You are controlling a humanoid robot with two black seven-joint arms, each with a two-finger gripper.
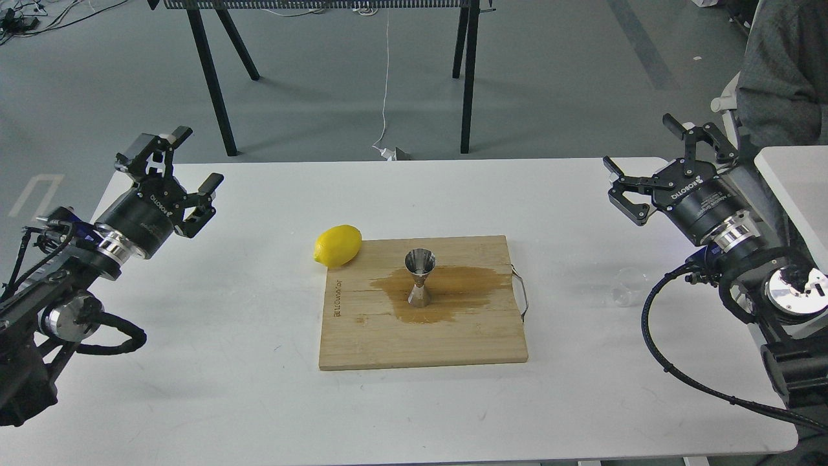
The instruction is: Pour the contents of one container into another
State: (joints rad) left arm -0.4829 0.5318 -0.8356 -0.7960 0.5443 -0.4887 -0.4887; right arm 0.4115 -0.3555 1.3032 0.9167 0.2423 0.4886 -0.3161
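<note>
The steel jigger [420,278] stands upright on the wooden cutting board [362,336], in the middle of a brown wet stain [466,285]. The tiny clear cup [626,285] sits on the white table right of the board, faint against the surface. My right gripper [653,171] hangs open and empty above the table's far right, well behind and above the cup. My left gripper [178,158] is open and empty over the table's far left, far from the board.
A yellow lemon [337,246] rests against the board's back left corner. The board has a metal handle [521,294] on its right side. A second white table [799,188] and a chair stand at the right. Black table legs rise behind.
</note>
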